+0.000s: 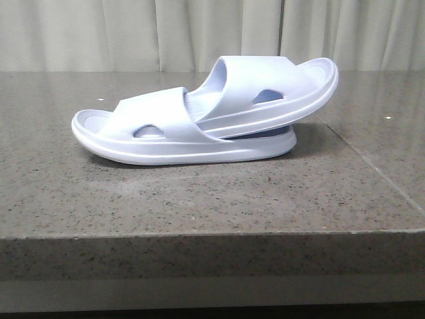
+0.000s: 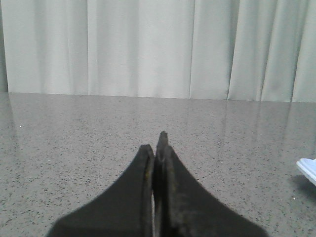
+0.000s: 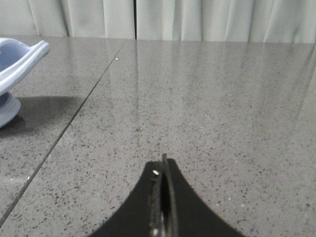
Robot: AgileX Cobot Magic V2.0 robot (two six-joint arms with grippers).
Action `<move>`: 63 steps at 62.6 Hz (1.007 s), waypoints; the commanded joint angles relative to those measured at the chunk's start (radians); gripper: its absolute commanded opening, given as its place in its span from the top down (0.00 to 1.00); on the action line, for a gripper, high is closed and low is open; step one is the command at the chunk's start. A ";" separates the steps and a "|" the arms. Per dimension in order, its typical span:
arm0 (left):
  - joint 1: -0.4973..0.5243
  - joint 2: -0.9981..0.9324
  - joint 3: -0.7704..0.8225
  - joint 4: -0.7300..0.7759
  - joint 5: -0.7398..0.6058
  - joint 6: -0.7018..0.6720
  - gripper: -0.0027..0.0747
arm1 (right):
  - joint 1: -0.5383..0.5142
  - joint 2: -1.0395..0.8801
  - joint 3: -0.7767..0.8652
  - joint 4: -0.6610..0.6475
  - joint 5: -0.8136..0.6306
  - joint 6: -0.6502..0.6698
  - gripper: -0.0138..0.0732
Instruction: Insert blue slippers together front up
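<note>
Two pale blue slippers lie nested on the stone table in the front view. The lower slipper [image 1: 133, 136] rests flat with one end at the left. The upper slipper [image 1: 279, 90] is pushed under the lower one's strap and tilts up to the right. Neither gripper shows in the front view. My left gripper [image 2: 157, 148] is shut and holds nothing; a corner of a slipper [image 2: 308, 170] shows at that view's edge. My right gripper [image 3: 162, 165] is also shut and holds nothing, and an end of the slippers [image 3: 19, 59] appears at the edge of its view.
The grey speckled stone table [image 1: 199, 199] has a front edge close to the camera and a seam [image 1: 372, 166] running along its right part. Pale curtains [image 1: 133, 33] hang behind the table.
</note>
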 commanded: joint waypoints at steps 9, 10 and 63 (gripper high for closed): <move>0.004 -0.017 0.006 -0.007 -0.084 0.001 0.99 | -0.001 -0.017 -0.004 -0.133 -0.139 0.133 0.92; 0.004 -0.017 0.006 -0.007 -0.084 0.001 0.99 | -0.001 -0.017 -0.004 -0.133 -0.140 0.133 0.92; 0.004 -0.017 0.006 -0.007 -0.084 0.001 0.99 | -0.001 -0.017 -0.004 -0.131 -0.159 0.132 0.92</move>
